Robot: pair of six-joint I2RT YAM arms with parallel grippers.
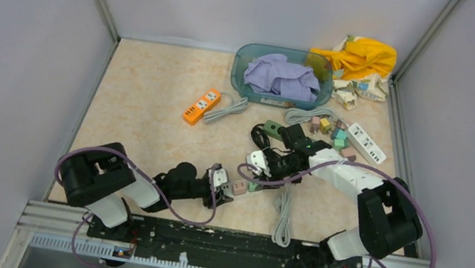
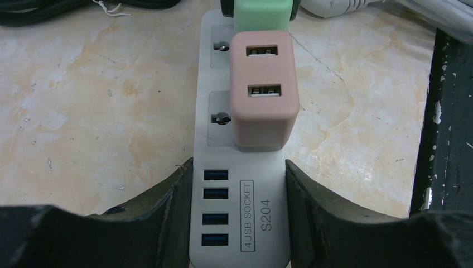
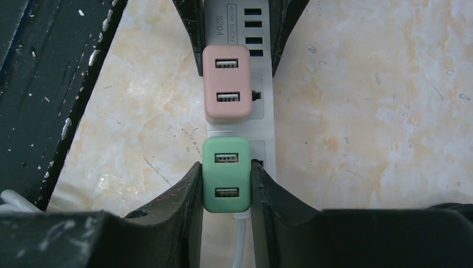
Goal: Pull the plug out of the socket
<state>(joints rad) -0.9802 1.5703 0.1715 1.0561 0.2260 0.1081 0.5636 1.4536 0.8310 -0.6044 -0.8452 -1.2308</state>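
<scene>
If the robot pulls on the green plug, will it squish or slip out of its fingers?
Probably no squishing: the green plug looks like a hard, boxy plastic block. Its smooth sides might slip a bit in the right gripper. It will likely pop off suddenly, so the left gripper pinning the power strip helps.

A teal basin [image 1: 238, 69] holds purple cloth [image 1: 281, 76], yellow cloth [image 1: 362, 56] beside it, an orange power strip [image 1: 201, 106] nearby.
</scene>
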